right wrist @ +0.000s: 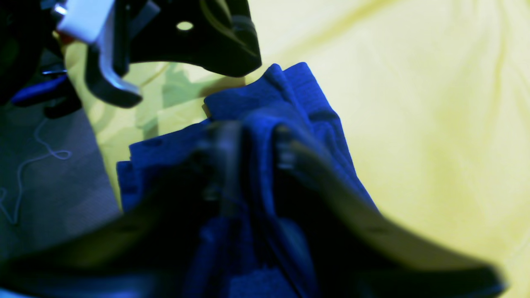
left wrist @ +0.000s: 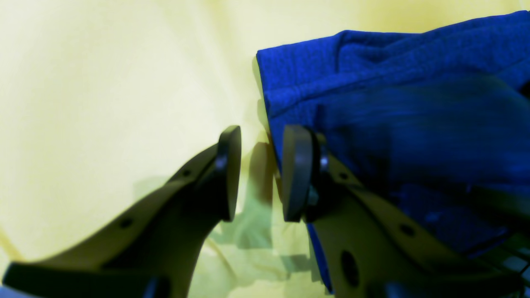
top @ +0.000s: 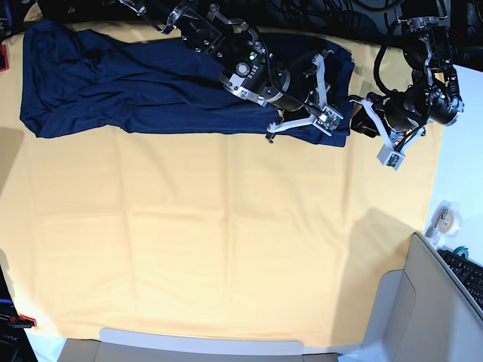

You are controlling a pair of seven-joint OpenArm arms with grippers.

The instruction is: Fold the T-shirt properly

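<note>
We are mid-fold: the T-shirt (top: 151, 83) lies along the top of the yellow cloth (top: 226, 241). Our right gripper (right wrist: 256, 153) straddles a fold, grip uncertain; our left gripper (left wrist: 261, 174) stands part-open, empty. Next our right gripper opens and lets go of the shirt.

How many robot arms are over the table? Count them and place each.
2. The right gripper is over the navy T-shirt at the far edge of the yellow cloth. The left gripper hangs just off the shirt's end, jaws apart. None seems hidden.

You're at a lab bench: yellow cloth (top: 226, 241) over the table, cable bundles (top: 324, 15), keyboard (top: 468, 273) at the edge
</note>
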